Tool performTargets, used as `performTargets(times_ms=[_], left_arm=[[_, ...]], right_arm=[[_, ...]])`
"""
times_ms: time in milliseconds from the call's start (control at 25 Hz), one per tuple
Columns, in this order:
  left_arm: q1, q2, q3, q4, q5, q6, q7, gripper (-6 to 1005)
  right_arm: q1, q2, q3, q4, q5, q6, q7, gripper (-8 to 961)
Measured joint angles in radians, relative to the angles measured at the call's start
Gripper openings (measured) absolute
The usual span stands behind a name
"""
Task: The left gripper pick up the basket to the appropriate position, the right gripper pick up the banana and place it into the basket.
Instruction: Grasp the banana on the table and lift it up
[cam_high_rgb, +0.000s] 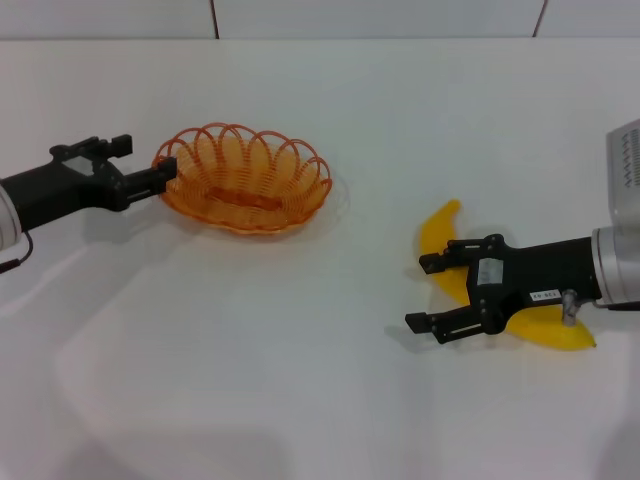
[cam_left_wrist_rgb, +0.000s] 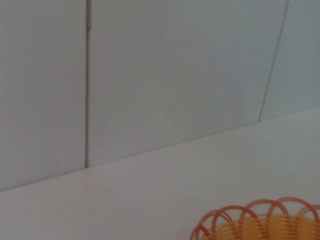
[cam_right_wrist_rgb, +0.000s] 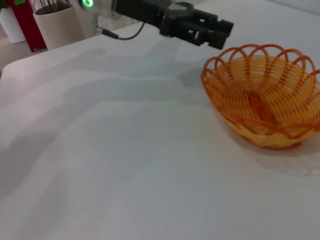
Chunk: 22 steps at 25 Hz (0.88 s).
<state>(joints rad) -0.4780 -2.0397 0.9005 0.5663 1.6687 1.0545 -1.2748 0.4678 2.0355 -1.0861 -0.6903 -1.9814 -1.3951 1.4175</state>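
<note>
The orange wire basket (cam_high_rgb: 245, 178) rests on the white table at the left of middle. It also shows in the left wrist view (cam_left_wrist_rgb: 260, 222) and the right wrist view (cam_right_wrist_rgb: 265, 95). It is empty. The left gripper (cam_high_rgb: 165, 178) is at the basket's left rim, level with it; in the right wrist view the left gripper (cam_right_wrist_rgb: 222, 35) sits just beside and above the rim. The yellow banana (cam_high_rgb: 441, 232) lies on the table at the right. The right gripper (cam_high_rgb: 417, 292) is open and hovers over the banana's middle, hiding part of it; both of the banana's ends stick out.
The white table (cam_high_rgb: 300, 380) reaches a white panelled wall (cam_high_rgb: 380, 15) at the back. In the right wrist view, beige and red containers (cam_right_wrist_rgb: 55, 22) stand beyond the table's edge, behind the left arm.
</note>
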Motion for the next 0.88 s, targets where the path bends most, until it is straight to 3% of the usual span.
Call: performTargets(times_ms=[560, 880], left_arm=[[0.128, 0.008, -0.005, 0.0, -0.002, 0.113, 0.206, 770], [0.131, 0.007, -0.012, -0.011, -0.022, 0.114, 0.245, 770]], right_arm=[[-0.002, 0.004, 0.003, -0.041, 0.035, 0.01, 0.002, 850], [-0.065, 0.01, -0.078, -0.24, 0.012, 0.066, 0.156, 849]])
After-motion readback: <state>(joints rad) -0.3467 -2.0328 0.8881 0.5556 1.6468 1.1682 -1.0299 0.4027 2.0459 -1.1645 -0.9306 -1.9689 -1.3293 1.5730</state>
